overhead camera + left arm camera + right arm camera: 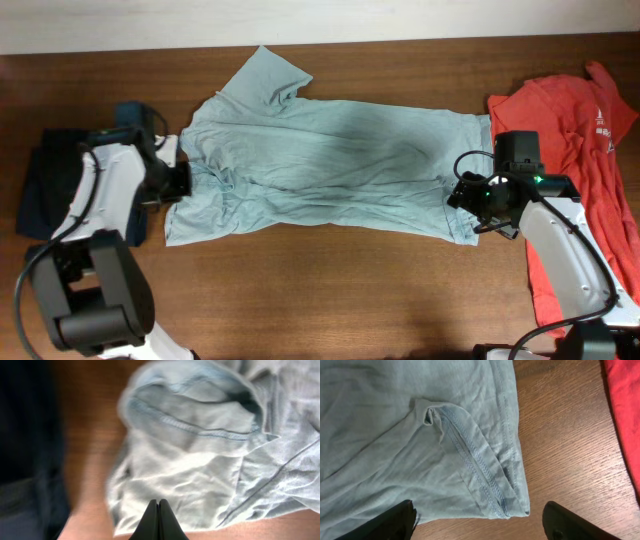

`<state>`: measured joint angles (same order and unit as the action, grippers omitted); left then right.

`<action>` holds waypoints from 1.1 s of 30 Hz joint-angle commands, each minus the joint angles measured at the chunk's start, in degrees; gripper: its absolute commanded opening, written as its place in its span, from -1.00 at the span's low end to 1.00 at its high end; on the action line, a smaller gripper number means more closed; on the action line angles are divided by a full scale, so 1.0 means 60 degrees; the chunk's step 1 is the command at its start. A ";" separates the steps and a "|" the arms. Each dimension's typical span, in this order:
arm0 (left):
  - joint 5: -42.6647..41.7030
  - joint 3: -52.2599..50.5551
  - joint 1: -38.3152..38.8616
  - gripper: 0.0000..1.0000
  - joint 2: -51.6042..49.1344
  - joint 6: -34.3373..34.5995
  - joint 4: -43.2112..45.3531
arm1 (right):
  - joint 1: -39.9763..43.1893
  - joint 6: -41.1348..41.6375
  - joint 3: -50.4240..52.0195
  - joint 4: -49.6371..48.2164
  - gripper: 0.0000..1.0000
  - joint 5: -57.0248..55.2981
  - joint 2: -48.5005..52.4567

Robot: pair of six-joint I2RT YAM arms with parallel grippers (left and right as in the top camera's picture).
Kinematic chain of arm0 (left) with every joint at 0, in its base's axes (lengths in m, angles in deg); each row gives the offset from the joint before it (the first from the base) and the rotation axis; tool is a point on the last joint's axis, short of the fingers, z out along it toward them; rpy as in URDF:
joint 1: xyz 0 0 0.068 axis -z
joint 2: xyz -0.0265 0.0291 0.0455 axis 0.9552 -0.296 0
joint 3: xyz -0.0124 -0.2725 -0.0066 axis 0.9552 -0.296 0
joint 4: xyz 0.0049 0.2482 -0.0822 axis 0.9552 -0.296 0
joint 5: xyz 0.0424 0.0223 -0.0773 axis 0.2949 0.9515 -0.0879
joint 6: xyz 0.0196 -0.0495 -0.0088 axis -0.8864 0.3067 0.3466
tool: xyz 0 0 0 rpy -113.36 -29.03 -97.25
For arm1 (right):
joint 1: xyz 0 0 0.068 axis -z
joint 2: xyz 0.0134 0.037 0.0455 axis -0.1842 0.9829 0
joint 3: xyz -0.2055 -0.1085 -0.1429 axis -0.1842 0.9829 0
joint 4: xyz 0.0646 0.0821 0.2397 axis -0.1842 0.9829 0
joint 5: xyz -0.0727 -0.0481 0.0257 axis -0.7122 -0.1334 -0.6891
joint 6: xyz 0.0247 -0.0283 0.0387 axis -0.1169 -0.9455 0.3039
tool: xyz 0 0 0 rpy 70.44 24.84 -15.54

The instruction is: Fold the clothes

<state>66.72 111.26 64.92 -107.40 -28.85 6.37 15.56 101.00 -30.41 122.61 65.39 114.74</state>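
Grasp both ends of the grey-blue T-shirt (pixel 330 165)
Left jaws shut, seemingly empty, collar (pixel 200 425) just ahead; right jaws wide open, hem corner (pixel 512 507) between them: close low.

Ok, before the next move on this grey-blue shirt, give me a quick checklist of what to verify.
1. Left gripper shut over the shirt's bunched end: ok; cloth pinched in it: cannot tell.
2. Right gripper open above the hem corner: ok.
3. That corner lying single and flat: not ok, the hem is doubled over.
4. Grey-blue shirt spread smooth: not ok, it is rumpled at the left arm's end.
5. Orange-red shirt clear of that corner: ok, bare table shows between.
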 commanded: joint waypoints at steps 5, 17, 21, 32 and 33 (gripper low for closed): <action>-0.0372 -0.0623 0.0474 -0.99 -0.0732 -0.0510 0.1188 | 0.0055 0.0033 -0.0124 0.0007 0.69 -0.0153 0.0025; -0.0448 0.0299 0.0474 -0.99 -0.1173 -0.0433 0.2965 | 0.0055 0.0033 -0.0124 -0.0036 0.69 -0.0157 0.0025; -0.0455 0.1129 0.0474 -0.99 -0.1173 -0.0430 0.2914 | 0.0055 0.0033 -0.0124 -0.0029 0.69 -0.0157 0.0025; -0.1206 0.1712 0.0474 -0.75 -0.1173 -0.0437 0.1741 | 0.0055 0.0029 -0.0124 0.0087 0.70 -0.0153 0.0025; -0.1490 0.1708 0.0481 -0.75 -0.1173 -0.0477 0.1246 | 0.0055 0.0029 -0.0124 0.0113 0.70 -0.0153 0.0025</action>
<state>63.33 120.79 67.85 -114.41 -30.88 18.12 15.56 101.00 -30.41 122.92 65.39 114.78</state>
